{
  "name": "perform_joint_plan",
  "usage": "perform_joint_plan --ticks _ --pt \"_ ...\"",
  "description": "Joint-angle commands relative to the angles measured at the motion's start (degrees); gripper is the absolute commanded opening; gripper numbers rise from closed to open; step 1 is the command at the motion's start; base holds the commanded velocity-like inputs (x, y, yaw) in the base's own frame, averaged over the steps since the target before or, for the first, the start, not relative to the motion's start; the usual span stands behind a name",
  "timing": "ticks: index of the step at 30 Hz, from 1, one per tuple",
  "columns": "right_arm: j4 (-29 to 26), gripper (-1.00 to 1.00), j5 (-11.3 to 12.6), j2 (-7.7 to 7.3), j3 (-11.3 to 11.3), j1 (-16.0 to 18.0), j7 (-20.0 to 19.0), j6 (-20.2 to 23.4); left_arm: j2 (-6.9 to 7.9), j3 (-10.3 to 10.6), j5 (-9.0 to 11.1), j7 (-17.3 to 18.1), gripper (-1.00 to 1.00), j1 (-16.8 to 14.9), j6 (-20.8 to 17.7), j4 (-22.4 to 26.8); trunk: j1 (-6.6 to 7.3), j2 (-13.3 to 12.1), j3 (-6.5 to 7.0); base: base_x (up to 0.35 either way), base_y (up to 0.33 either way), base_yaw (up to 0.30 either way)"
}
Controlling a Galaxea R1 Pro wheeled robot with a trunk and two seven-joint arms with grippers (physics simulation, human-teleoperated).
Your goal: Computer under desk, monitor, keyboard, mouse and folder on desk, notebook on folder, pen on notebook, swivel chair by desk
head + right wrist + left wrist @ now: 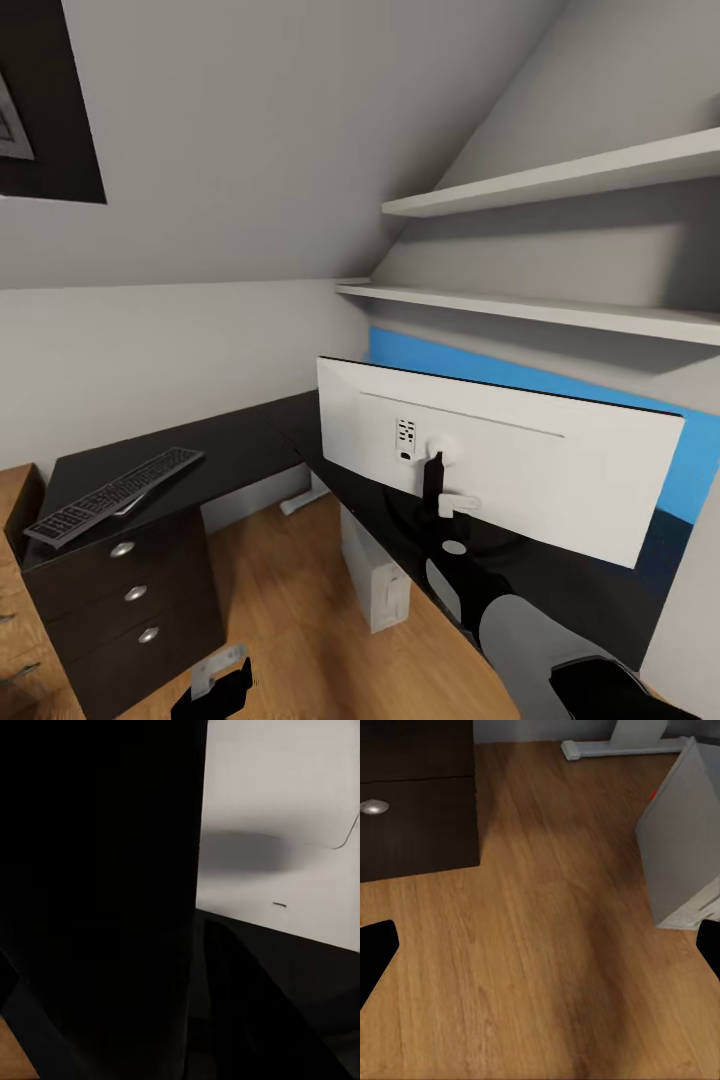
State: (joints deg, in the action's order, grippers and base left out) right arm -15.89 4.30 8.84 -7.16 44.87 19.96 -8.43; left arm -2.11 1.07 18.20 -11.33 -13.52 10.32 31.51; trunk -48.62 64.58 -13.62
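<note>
Sloped grey walls and two white shelves [560,180] enclose a corner with wood plank flooring [280,560]. Black L-shaped desk [230,440] wraps that corner; its near-left end carries a drawer unit [130,600] with three round knobs.

Monitor [500,460] stands on the desk's right run, white back toward the camera, neck and round base partly hidden by the right arm [470,590]. Blue wall panel [700,450] behind it is mostly covered. Keyboard [115,495] lies slanted on the desk's left part, well apart from the monitor. Computer [375,580], a pale upright tower, sits on the floor under the desk's right run; its top is cut off by the desk edge.

Right arm reaches forward along the desk toward the monitor's back; its forearm partly hides the gripper, so the jaw state cannot be told. Right wrist view is mostly black, with a patch of the monitor's white back [285,825].

Left gripper [215,690] hangs low over the floor, cut by the frame edge. In the left wrist view its dark fingertips [375,952] sit at opposite edges, spread wide, nothing between them, with drawer front [412,802] and tower [682,847] ahead.
</note>
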Motion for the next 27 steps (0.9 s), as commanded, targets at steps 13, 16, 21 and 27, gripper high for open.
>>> perform_joint_plan --ticks 13,16,21,27 --pt "-0.02 -1.00 0.43 -0.04 -0.48 0.04 0.34 -0.19 0.01 0.15 0.34 -0.20 1.00 -0.02 0.30 -0.05 -0.01 0.05 -0.08 0.000 -0.192 0.234" --pt "-0.02 -1.00 0.37 0.01 -0.48 0.04 0.26 -0.19 0.00 0.16 0.34 -0.24 1.00 -0.02 0.31 -0.05 -0.01 0.05 -0.08 0.000 -0.325 0.220" --pt "-0.02 -1.00 0.36 0.03 -0.50 0.04 0.26 -0.19 0.01 0.17 0.34 -0.27 1.00 -0.02 0.31 -0.05 -0.01 0.05 -0.08 0.000 -0.310 0.219" --pt "-0.02 -1.00 0.31 0.04 -0.55 0.04 0.25 -0.19 0.00 0.17 0.34 -0.33 1.00 -0.02 0.31 -0.05 -0.01 0.05 -0.08 0.000 -0.216 0.219"
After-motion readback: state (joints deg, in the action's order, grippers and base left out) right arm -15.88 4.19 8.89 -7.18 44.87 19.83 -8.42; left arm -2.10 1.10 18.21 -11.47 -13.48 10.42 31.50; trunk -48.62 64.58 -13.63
